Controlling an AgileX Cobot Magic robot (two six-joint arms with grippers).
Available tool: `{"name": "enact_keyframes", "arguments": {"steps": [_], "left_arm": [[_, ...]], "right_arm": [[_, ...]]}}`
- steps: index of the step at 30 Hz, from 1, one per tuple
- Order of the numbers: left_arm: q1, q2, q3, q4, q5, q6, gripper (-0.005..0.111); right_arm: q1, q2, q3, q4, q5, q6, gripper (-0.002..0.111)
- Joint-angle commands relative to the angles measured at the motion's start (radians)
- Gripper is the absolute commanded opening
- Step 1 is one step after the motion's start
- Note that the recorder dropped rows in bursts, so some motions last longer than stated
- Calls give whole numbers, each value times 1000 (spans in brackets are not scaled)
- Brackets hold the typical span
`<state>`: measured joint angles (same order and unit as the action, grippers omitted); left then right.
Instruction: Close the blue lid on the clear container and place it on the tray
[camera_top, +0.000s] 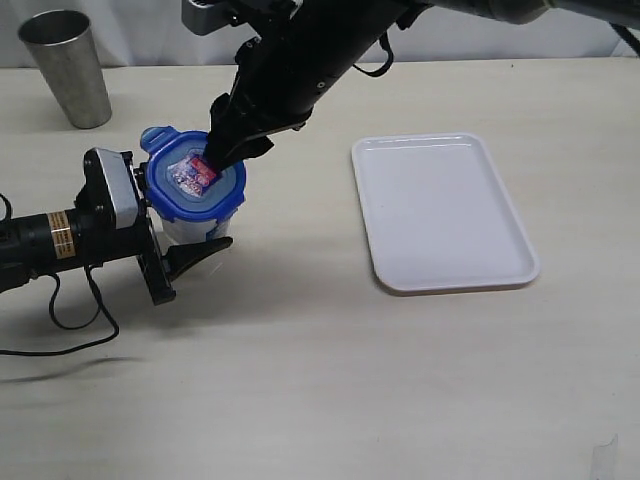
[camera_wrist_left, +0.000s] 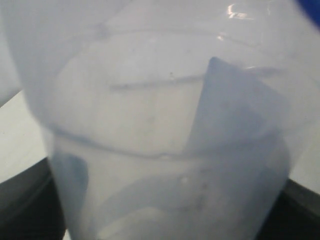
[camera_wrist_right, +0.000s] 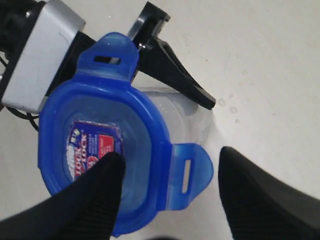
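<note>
The clear container (camera_top: 186, 228) is seen held tilted above the bench (camera_top: 300, 400), left of the middle in the exterior view. It is pinched low on its wall by the left pincer (camera_top: 190, 240), whose arm lies nearly flat above the bench. One black finger (camera_wrist_right: 170, 70) of that pincer is laid against the side of the container. In the left wrist view the frame is almost filled by the cloudy transparent wall, so little else can be made out there.

The blue lid (camera_top: 193, 185) is seated on the mouth of the container, with its red-white-blue sticker turned upward. Two of its snap flaps (camera_wrist_right: 192, 167) are seen standing out from the rim rather than folded down against the wall.

The right pincer (camera_wrist_right: 170, 157) is brought down from above onto the lid, and its fingers are spread wide. One finger (camera_wrist_right: 95, 195) is set on the top face of the lid at the sticker, while the other finger (camera_wrist_right: 260, 195) is held beyond the rim, apart from the lid and over the bench.

The tray (camera_top: 445, 215) lies flat to the right, well apart from the container. A grey metal cup (camera_top: 68, 68) is seen at the far left corner.
</note>
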<state>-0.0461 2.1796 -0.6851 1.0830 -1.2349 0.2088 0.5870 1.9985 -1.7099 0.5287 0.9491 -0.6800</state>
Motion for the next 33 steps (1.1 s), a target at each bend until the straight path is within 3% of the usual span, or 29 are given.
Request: {"name": "enact_keyframes", "arguments": {"steps": [1,20,33], "left_arm": [[-1,-4,3,9,14,-1,0],[-1,-4,3,9,14,-3,0],[-1,-4,3,9,14,-5,0]], "right_arm": [[-5,17,-11,81,23,-76,47],[-5,135,-11,147,156,-87,43],[-17,136,-11,124,139,-100,43]]}}
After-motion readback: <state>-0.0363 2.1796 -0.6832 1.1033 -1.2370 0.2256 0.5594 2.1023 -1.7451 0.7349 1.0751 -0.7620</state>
